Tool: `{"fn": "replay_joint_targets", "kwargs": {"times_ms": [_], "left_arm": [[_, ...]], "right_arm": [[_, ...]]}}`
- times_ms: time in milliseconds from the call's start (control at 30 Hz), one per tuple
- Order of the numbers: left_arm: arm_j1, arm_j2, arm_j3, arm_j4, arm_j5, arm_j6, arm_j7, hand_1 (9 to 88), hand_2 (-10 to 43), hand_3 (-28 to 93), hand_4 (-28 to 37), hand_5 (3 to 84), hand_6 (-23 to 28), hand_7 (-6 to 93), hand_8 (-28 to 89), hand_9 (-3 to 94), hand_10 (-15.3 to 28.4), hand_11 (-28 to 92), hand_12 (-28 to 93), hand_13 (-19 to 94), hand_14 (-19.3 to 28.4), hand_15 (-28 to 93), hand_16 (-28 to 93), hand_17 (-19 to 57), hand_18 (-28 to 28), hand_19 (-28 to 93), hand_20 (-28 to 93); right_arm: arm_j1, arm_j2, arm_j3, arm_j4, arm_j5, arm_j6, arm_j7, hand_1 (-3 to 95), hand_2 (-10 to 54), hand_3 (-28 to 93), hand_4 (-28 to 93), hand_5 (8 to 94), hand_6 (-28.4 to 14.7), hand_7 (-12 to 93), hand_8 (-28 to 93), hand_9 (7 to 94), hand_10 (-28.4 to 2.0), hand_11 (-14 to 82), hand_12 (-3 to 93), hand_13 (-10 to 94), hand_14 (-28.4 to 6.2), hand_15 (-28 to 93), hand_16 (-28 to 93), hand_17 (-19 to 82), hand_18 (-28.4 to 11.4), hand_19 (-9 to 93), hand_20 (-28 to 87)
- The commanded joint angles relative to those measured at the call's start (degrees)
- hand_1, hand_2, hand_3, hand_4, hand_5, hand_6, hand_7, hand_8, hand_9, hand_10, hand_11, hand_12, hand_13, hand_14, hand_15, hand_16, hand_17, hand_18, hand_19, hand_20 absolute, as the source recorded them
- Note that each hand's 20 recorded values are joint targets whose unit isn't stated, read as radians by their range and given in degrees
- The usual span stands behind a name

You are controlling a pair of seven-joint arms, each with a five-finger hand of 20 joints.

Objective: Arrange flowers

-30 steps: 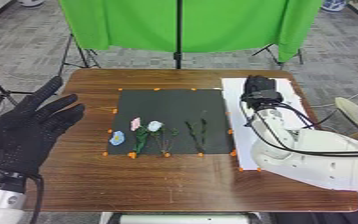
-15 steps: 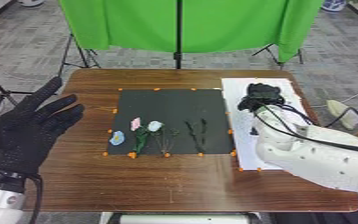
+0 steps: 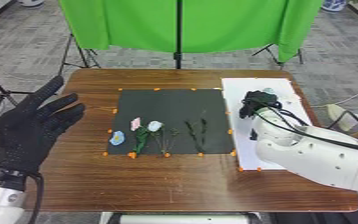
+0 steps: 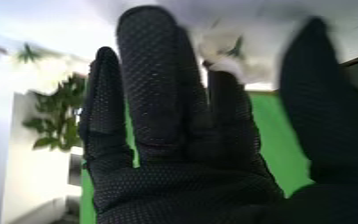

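Flowers (image 3: 155, 126) are laid toward the mat's (image 3: 158, 102) near edge. Fingers extended, right hand (image 3: 256, 103) is held above white paper (image 3: 235, 91), left hand (image 3: 23, 131) at bench's (image 3: 122, 187) left edge.

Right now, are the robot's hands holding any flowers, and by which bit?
The left hand holds nothing. The right hand has straight fingers near a white flower, but it isn't holding that flower.

Right hand (image 3: 257, 103) drawn back nearer robot over white sheet (image 3: 252, 157); small pale thing (image 3: 269, 90) uncovered beyond.
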Motion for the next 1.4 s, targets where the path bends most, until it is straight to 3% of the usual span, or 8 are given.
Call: {"fn": "replay_joint_targets", "kwargs": {"times_ms": [33, 133, 500, 600, 700, 900, 1133, 1400], "left_arm": [[-0.7, -0.22, -0.11, 0.54, 0.16, -1.45, -1.91, 22.6, 8.0, 75, -26.3, 28.8, 6.5, 16.8, -11, 27.1, 20.6, 27, 12, 20, 27.6, 50, -9, -9.1, 28.4, 57, 23], [-0.3, -0.51, -0.68, 0.19, 0.36, -1.84, -2.09, 22.6, 8.0, 75, -26.4, 28.8, 6.5, 16.7, -11, 27.0, 20.6, 27, 12, 20, 27.9, 50, -9, -9.1, 28.4, 57, 23], [0.2, -0.05, -2.63, -1.23, 1.07, -1.83, -0.49, 22.5, 8.0, 75, -26.5, 28.8, 6.5, 16.8, -11, 27.1, 20.5, 27, 12, 20, 27.7, 50, -9, -9.1, 28.4, 57, 23], [-1.2, 1.03, -2.07, -0.83, 0.86, -1.79, -0.28, 22.4, 8.0, 75, -26.4, 28.8, 6.5, 16.8, -11, 27.0, 20.6, 27, 12, 20, 27.7, 50, -9, -9.1, 28.4, 57, 23], [-4.4, 2.07, -0.63, -0.07, 0.79, -1.67, -0.99, 22.5, 8.0, 75, -26.5, 28.7, 6.5, 16.7, -11, 27.0, 20.6, 27, 12, 20, 27.7, 50, -9, -9.1, 28.4, 57, 23], [-9.9, 4.96, 2.37, 1.67, 0.45, -2.55, -0.54, 22.4, 8.1, 75, -26.5, 28.5, 6.4, 16.5, -11, 27.0, 20.5, 27, 12, 20, 27.7, 50, -9, -9.1, 28.4, 57, 23], [-9.2, 5.68, 2.13, 1.88, 0.40, -3.23, 0.80, 22.4, 8.1, 75, -26.5, 28.5, 6.4, 16.5, -11, 27.0, 20.6, 27, 12, 20, 27.7, 49, -9, -9.1, 28.4, 57, 23], [-8.8, 5.46, 2.71, 2.18, 0.30, -3.26, 1.12, 22.4, 8.0, 75, -26.4, 28.5, 6.4, 16.5, -11, 27.0, 20.6, 27, 12, 20, 27.8, 50, -9, -9.0, 28.4, 57, 23]], "right_arm": [[1.5, -0.6, -9.4, 2.1, -8.3, 12.4, 3.2, 52.9, -9.5, 64, -28, 77.4, 4.1, 18, -3, 88.4, -6.2, 8.1, 25.3, 82, -4.0, 54, 18, 31, -18.8, 83, 17], [2.6, -0.3, -11.9, 2.0, -11.0, 16.7, 4.4, 57.4, -9.5, 62, -28, 86.1, 4.4, 19, 2, 93.5, -4.5, 11.2, 28.2, 86, -2.0, 53, 20, 34, -17.4, 84, 17], [7.9, -4.5, -12.5, -3.7, -13.1, 25.0, 2.8, 57.3, -9.5, 66, -28, 89.0, 3.0, 18, 3, 93.7, -5.0, 19.2, 25.6, 88, -1.6, 54, 22, 35, -16.9, 86, 17], [8.0, -8.4, -11.0, -5.6, -8.7, 25.0, 1.3, 56.8, -9.5, 66, -28, 88.9, 3.0, 18, 3, 93.7, -5.0, 19.1, 25.7, 88, -1.6, 54, 22, 35, -17.0, 86, 17], [9.1, -12.4, -12.5, -5.9, -7.9, 24.6, 0.3, 55.8, -9.5, 68, -28, 88.8, 3.0, 18, 4, 93.7, -5.1, 19.0, 25.8, 88, -1.7, 54, 22, 35, -17.3, 86, 17], [10.8, -18.7, -15.4, -5.9, -6.0, 24.2, -0.1, 55.8, -9.5, 68, -28, 88.3, 3.0, 18, 4, 93.7, -5.1, 18.3, 26.2, 87, -1.9, 55, 22, 34, -17.3, 86, 17], [11.7, -21.5, -17.8, -5.9, -5.4, 23.2, 0.5, 55.3, -9.5, 68, -28, 87.3, 3.0, 19, 4, 93.7, -5.1, 17.8, 26.8, 87, -2.0, 56, 22, 33, -17.2, 86, 17], [10.8, -22.1, -19.1, -5.2, -4.4, 21.4, 0.4, 54.9, -9.5, 69, -28, 86.5, 3.1, 19, 4, 93.7, -5.2, 17.0, 27.4, 86, -2.3, 57, 22, 32, -17.3, 86, 17]]}}
